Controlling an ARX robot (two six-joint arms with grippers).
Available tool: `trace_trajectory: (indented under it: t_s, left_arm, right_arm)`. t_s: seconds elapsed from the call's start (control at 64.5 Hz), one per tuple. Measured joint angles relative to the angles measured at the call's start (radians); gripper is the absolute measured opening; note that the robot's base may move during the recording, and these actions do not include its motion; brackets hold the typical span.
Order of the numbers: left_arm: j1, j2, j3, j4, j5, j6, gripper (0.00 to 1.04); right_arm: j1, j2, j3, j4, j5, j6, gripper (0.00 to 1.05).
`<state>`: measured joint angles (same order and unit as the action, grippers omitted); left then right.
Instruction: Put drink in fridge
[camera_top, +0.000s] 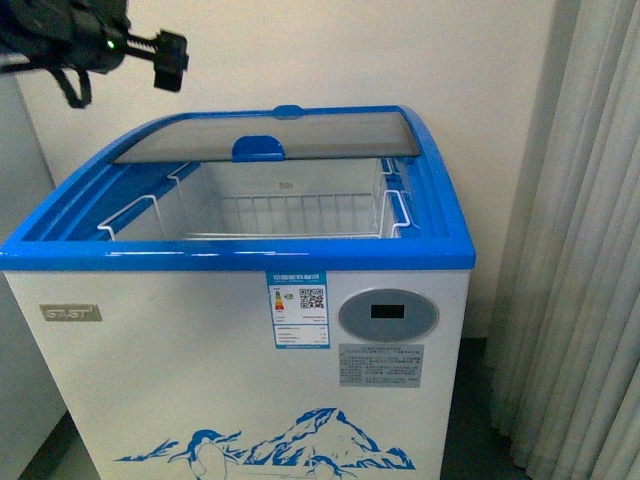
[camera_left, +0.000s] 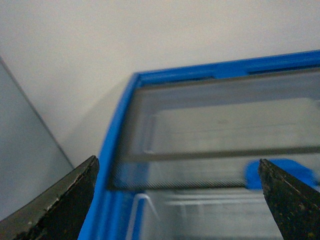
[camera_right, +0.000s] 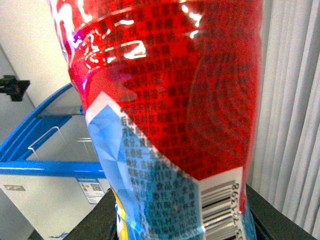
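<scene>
My left end effector is released: in the left wrist view its two dark fingers stand wide apart with nothing between them. In the front view it hangs high in the air, above the rear left corner of the fridge, and touches nothing.

My right end effector is grasping the drink. In the right wrist view the bottle fills almost the whole picture, with the dark fingers on both sides of its lower part. I see the red label with a light blue part and a barcode; the cap is out of the picture. The drink is held in the air, outside the fridge and apart from it, with the curtain close by.

The glass lid is slid to the back, so the front half of the fridge is open. Inside is a white wire basket, with nothing in it. The right end effector does not show in the front view.
</scene>
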<state>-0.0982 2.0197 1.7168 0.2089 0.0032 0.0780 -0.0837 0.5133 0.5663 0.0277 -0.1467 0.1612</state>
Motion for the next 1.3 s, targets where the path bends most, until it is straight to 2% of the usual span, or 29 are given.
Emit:
trace_trajectory:
  t_s: [0.155, 0.232, 0.294, 0.356, 0.403, 0.418, 0.511, 0.589, 0.666, 0.837, 0.899, 0.945, 0.992, 1.147, 1.302]
  left_arm:
    - [-0.019, -0.369, -0.542, 0.048, 0.074, -0.166, 0.97]
    - [-0.016, -0.496, -0.726, 0.035, 0.079, -0.219, 0.96]
    - [-0.010, -0.642, -0.960, 0.214, -0.032, -0.187, 0.87]
    - [0.020, -0.776, -1.122, 0.355, -0.042, -0.150, 0.78]
    - [0.057, -0.905, -1.232, 0.382, -0.014, -0.132, 0.71]
    - [0.070, -0.974, -1.283, 0.371, -0.011, -0.124, 0.67]
    - [0.096, -1.223, -1.459, 0.303, -0.014, -0.107, 0.53]
    - [0.095, -1.318, -1.529, 0.290, -0.003, -0.099, 0.43]
    - [0.097, -1.368, -1.566, 0.280, -0.005, -0.094, 0.28]
    - [0.097, -1.436, -1.599, 0.258, -0.003, -0.090, 0.02]
    - [0.097, -1.466, -1.614, 0.242, -0.003, -0.087, 0.03]
    - [0.097, -1.495, -1.628, 0.226, -0.003, -0.087, 0.03]
    - [0.097, -1.517, -1.638, 0.213, -0.003, -0.087, 0.03]
    - [0.097, -1.571, -1.657, 0.178, -0.003, -0.087, 0.03]
    - [0.097, -1.646, -1.673, 0.123, -0.003, -0.086, 0.03]
  right_arm:
    - [0.000, 0.000, 0.000, 0.000, 0.001, 0.000, 0.40]
    - [0.000, 0.000, 0.000, 0.000, 0.001, 0.000, 0.40]
    - [0.000, 0.000, 0.000, 0.000, 0.001, 0.000, 0.40]
    - [-0.003, 0.008, 0.006, -0.021, -0.014, -0.014, 0.40]
    - [-0.023, 0.072, 0.085, -0.198, -0.079, -0.081, 0.40]
    - [-0.030, 0.107, 0.133, -0.306, -0.109, -0.112, 0.40]
    - [-0.034, 0.271, 0.310, -0.606, -0.138, -0.297, 0.40]
    - [-0.011, 0.407, 0.386, -0.648, -0.118, -0.456, 0.40]
    - [0.038, 0.587, 0.486, -0.611, -0.088, -0.646, 0.40]
    - [0.129, 0.937, 0.722, -0.583, 0.025, -0.945, 0.40]
    - [0.172, 1.066, 0.844, -0.598, 0.066, -1.070, 0.40]
    - [0.216, 1.194, 0.975, -0.599, 0.109, -1.223, 0.40]
    - [0.245, 1.284, 1.069, -0.599, 0.137, -1.300, 0.40]
    - [0.310, 1.499, 1.309, -0.625, 0.201, -1.371, 0.40]
    - [0.371, 1.713, 1.541, -0.625, 0.233, -1.369, 0.40]
